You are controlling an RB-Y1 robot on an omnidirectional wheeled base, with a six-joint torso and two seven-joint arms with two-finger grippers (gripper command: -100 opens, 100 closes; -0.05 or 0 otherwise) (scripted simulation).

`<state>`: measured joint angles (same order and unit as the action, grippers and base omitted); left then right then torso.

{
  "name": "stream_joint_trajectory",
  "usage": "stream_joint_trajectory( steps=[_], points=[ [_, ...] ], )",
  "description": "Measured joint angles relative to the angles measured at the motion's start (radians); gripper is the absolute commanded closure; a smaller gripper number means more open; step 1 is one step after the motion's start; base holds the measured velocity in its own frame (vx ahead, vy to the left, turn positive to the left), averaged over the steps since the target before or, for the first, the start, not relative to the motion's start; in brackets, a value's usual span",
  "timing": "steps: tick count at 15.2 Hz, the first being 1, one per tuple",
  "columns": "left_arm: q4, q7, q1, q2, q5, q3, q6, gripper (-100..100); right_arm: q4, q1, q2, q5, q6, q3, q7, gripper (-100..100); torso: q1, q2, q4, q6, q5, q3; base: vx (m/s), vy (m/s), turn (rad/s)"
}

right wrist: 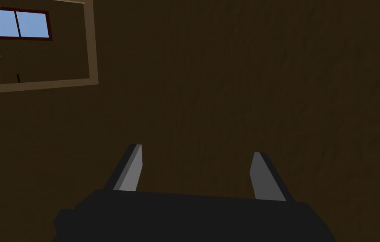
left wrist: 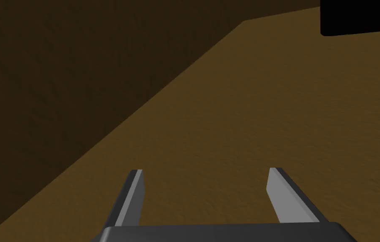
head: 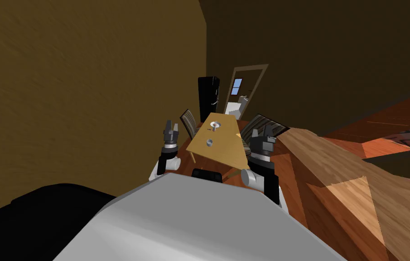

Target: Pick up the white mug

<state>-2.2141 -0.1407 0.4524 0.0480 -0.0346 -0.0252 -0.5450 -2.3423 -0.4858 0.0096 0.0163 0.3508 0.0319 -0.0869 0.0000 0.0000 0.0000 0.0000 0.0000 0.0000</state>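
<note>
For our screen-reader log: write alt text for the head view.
A light wooden table stands ahead, with a nearer cup and a farther cup on it, both small and pale, and chairs at its sides. The left gripper and right gripper hang raised short of it, empty.

Head camera looks down toward far table (head: 226, 141); wrist cameras face walls (left wrist: 226, 105)

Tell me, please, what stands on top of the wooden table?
On the table stand a few small things: a grey cup nearer me, and farther off a white round dish with a small white mug and a thin utensil close by it. What they hold, if anything, is too small to tell.
</note>
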Motion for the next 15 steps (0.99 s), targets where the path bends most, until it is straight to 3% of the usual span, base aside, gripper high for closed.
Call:
stream_joint_trajectory(
  steps=[7,15],
  points=[
    [0.026,0.04,-0.03,0.086,-0.011,0.023,0.112,-100,0.0,0.0,0.0,0.0,0.0,0.0,0.0,0,0.007,0.004,0.001,0.0,0.002,0.002,-0.065,0.084,-0.196],
    [0.061,0.086,-0.069,0.147,-0.023,0.051,0.263,-100,0.0,0.0,0.0,0.0,0.0,0.0,0.0,0,0.005,0.002,0.0,0.0,0.001,0.001,-0.033,0.054,-0.21]
  ],
)
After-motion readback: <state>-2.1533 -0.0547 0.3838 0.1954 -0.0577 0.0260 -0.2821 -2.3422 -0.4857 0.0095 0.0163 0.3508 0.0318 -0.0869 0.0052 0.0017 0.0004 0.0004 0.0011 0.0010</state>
